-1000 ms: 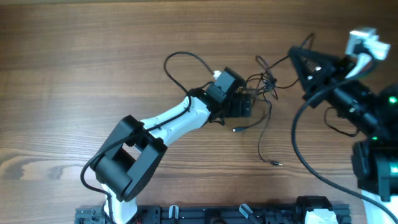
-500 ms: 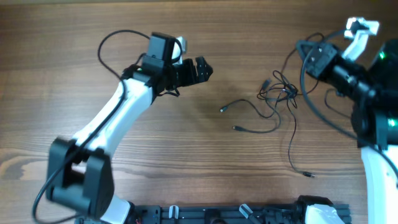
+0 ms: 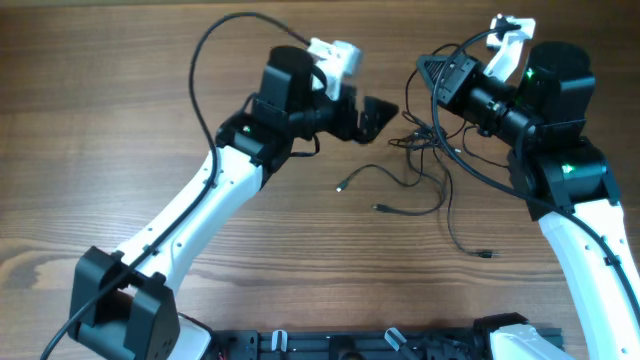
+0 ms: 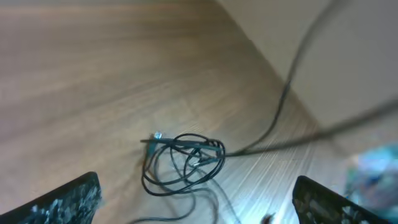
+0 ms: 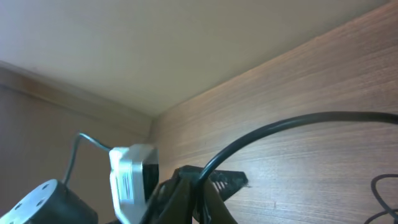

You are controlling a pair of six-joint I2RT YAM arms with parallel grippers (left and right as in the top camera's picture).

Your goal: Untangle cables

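Note:
A tangle of thin black cables (image 3: 432, 142) lies on the wooden table, with loose plug ends (image 3: 343, 186) trailing left and towards the front. My left gripper (image 3: 380, 115) is open and empty, just left of the tangle. In the left wrist view the coiled tangle (image 4: 184, 163) lies ahead, between and beyond the wide-apart fingers (image 4: 69, 198). My right gripper (image 3: 427, 72) is above the tangle and shut on a black cable. Strands hang from it down to the pile. In the right wrist view the closed fingertips (image 5: 198, 194) pinch a black cable (image 5: 280, 129) that arcs to the right.
The wooden table (image 3: 120, 120) carries only the cables. The left arm (image 3: 200, 215) stretches diagonally from the front left. The right arm (image 3: 575, 200) stands at the right edge. The left wrist's white camera (image 5: 132, 177) shows close to the right gripper.
My left gripper has swung right to the edge of the tangle. My right gripper has moved left over the tangle with the cable, and the loose ends have shifted left.

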